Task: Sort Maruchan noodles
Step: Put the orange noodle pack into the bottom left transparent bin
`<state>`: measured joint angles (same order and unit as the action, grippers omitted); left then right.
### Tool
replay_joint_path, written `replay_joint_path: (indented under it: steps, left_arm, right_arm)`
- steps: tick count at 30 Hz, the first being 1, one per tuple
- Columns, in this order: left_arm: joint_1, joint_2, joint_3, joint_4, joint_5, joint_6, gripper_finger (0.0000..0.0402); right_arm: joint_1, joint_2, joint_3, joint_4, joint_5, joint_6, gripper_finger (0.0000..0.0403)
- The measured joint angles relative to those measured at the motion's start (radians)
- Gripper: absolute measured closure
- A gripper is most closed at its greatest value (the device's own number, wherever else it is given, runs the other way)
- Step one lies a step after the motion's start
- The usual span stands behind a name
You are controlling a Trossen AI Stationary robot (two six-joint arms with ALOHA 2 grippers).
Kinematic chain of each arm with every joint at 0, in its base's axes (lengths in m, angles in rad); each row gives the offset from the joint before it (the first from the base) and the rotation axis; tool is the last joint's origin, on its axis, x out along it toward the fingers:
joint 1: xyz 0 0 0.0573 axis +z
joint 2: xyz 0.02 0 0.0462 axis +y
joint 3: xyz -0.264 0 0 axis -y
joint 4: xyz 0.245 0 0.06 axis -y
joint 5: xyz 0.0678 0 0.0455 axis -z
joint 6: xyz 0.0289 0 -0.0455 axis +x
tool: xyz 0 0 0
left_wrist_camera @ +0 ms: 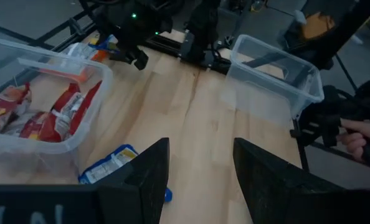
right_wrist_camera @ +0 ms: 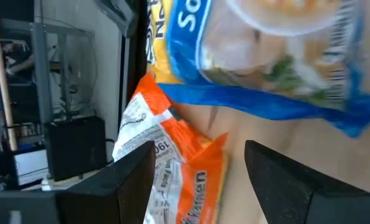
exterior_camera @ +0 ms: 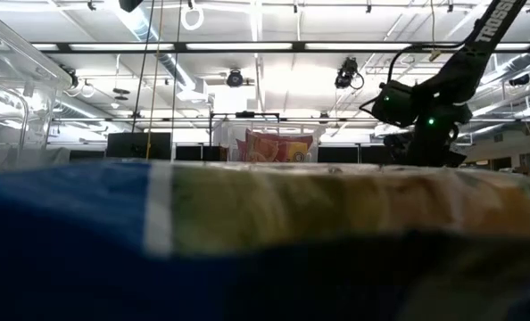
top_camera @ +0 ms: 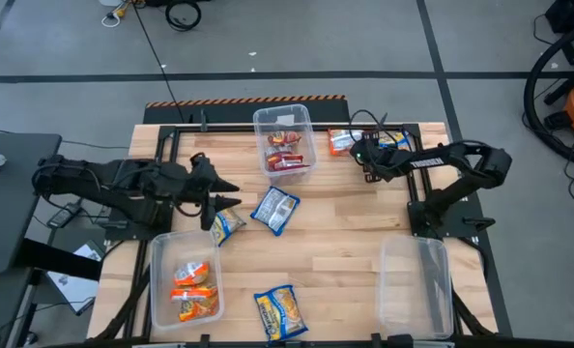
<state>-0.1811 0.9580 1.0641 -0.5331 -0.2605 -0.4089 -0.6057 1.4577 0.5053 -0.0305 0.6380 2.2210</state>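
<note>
The right pincer [right_wrist_camera: 200, 180], fingers spread and empty, hovers over an orange packet [right_wrist_camera: 172, 174] and a blue-and-yellow packet [right_wrist_camera: 266, 56] at the worktop's [top_camera: 345, 242] far edge; both look light, crinkly and slippery, best pinched across the flat middle.

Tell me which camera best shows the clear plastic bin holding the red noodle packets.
The high view: the whole clear plastic bin with red flat packets shows from above. The left wrist view shows one side of it. The low view shows it small and distant. The right wrist view misses it.
</note>
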Motion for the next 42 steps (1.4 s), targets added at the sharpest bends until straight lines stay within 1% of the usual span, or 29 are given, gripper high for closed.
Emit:
replay_joint_path:
  steps: [3,5,9,15,21,24,26,29,32,36,38,42]
  left_arm:
    - [0.036,-0.006,0.000,-0.017,0.040,0.011,0.0219]
    - [0.057,-0.006,0.000,-0.021,0.065,0.014,0.0219]
    - [0.097,-0.006,0.000,-0.020,0.121,0.045,0.0219]
    - [0.113,-0.011,0.000,-0.027,0.161,0.041,0.0219]
    - [0.112,-0.012,0.000,-0.027,0.165,0.031,0.0219]
    - [0.112,-0.012,0.000,-0.027,0.196,0.022,0.0219]
    - [0.112,-0.014,0.000,-0.030,0.216,0.009,0.0219]
    - [0.112,-0.023,0.000,-0.033,0.242,-0.007,0.0219]
    - [0.112,-0.041,0.000,-0.027,0.267,-0.026,0.0219]
    - [0.112,-0.083,0.001,-0.013,0.294,-0.027,0.0219]
    - [0.112,-0.109,0.001,-0.014,0.308,-0.026,0.0219]
    - [0.112,-0.165,0.002,-0.030,0.312,-0.027,0.0219]
  right_arm:
    - [-0.018,0.036,0.000,0.075,-0.015,-0.026,0.0151]
    - [-0.021,0.066,0.000,0.136,-0.043,-0.033,0.0154]
    - [-0.015,0.124,0.002,0.177,-0.035,-0.017,0.0176]
    - [-0.007,0.135,0.003,0.175,0.012,-0.009,0.0246]
    - [-0.022,0.125,0.000,0.158,0.073,-0.048,0.0337]
    - [-0.011,0.125,0.000,0.161,0.095,-0.080,0.0384]
    - [0.007,0.115,-0.002,0.157,0.135,-0.107,0.0390]
    - [0.041,0.084,-0.002,0.160,0.191,-0.158,0.0386]
    - [0.084,0.030,-0.002,0.162,0.256,-0.260,0.0392]
    - [0.154,-0.080,-0.002,0.162,0.337,-0.446,0.0393]
    - [0.196,-0.149,-0.002,0.173,0.382,-0.575,0.0393]
    - [0.285,-0.308,-0.001,0.218,0.447,-0.910,0.0393]
